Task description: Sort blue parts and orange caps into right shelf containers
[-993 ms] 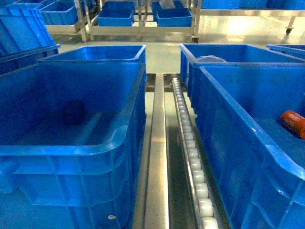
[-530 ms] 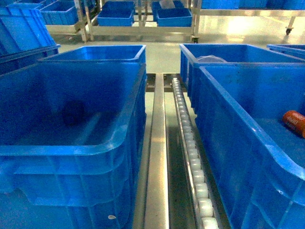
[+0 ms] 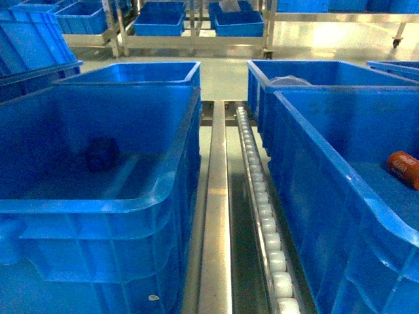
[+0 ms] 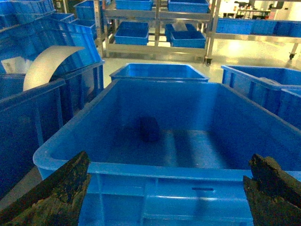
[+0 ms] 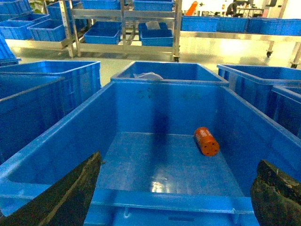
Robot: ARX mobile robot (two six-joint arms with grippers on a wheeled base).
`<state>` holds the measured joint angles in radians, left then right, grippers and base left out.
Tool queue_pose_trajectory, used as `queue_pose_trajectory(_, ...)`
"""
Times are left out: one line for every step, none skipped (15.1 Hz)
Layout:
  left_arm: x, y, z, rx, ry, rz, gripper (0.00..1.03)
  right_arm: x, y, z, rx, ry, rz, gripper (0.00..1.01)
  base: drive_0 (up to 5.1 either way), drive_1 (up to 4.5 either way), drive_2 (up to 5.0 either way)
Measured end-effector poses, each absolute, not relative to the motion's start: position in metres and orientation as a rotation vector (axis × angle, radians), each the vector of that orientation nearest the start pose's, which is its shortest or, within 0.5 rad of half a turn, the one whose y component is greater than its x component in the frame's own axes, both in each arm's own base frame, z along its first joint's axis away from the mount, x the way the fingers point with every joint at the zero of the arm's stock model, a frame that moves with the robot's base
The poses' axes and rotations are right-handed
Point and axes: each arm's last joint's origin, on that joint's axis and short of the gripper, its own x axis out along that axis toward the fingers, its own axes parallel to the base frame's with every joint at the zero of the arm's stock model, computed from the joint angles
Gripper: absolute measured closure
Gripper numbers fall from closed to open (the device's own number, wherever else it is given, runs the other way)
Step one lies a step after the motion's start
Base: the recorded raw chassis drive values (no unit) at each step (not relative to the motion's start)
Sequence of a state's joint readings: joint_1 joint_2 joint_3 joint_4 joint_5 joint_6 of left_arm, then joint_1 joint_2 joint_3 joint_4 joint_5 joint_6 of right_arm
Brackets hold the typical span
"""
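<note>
An orange cap lies on its side on the floor of the near right shelf container, toward its right wall; the head view catches the cap at its right edge. A dark blue part rests on the floor of the near left crate, and the head view has that part too. My left gripper hangs open and empty in front of the left crate's near rim. My right gripper is open and empty before the right container's near rim. Neither gripper appears in the head view.
A metal rail and white roller track run between the left crate and right container. More blue crates stand behind both, one holding a pale object. Shelving racks with blue bins line the back.
</note>
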<state>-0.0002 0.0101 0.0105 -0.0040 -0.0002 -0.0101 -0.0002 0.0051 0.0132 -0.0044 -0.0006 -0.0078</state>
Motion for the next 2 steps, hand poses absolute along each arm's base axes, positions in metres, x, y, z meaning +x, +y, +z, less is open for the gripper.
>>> queue_pose_trajectory(0.0977, 0.0, 0.1659, -0.01, 0.004, 0.0, 0.05, 0.0972, 0.0, 0.1672, -0.008, -0.004, 0.0, 0.03, 0.0, 0.0, 0.0)
queue_pose_trajectory(0.0977, 0.0, 0.1659, -0.01, 0.004, 0.0, 0.05, 0.0972, 0.0, 0.1672, -0.008, -0.004, 0.0, 0.03, 0.0, 0.0, 0.0)
